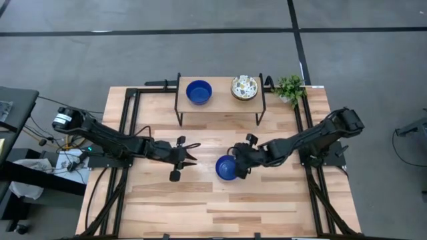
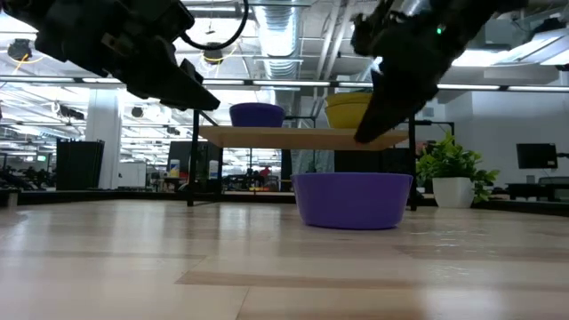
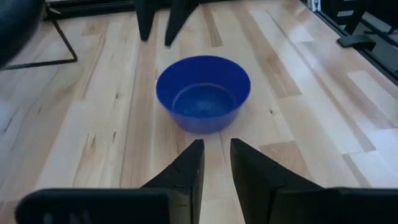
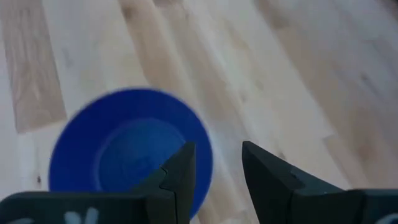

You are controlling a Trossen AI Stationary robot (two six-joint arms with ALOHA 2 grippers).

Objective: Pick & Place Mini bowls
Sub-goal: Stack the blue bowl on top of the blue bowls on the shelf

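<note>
A glossy blue mini bowl (image 1: 226,169) stands upright on its base on the table, also seen as the blue bowl (image 2: 353,200), (image 3: 203,93), (image 4: 121,149). My right gripper (image 1: 238,164) (image 4: 217,158) hovers open just above the bowl's right rim, clear of it in the low view (image 2: 369,129). My left gripper (image 1: 191,154) (image 3: 216,158) is open to the bowl's left, raised off the table and pointing at it. On a small raised shelf (image 1: 220,107) at the far side rest a second blue bowl (image 1: 199,92) and a floral cream bowl (image 1: 244,87).
A small green potted plant (image 1: 289,88) stands right of the shelf near the far right corner. The shelf's thin black legs (image 1: 179,113) stand on the table. Bare wood lies along the near half of the table (image 1: 220,213). Black frame rails (image 1: 127,113) run down both sides.
</note>
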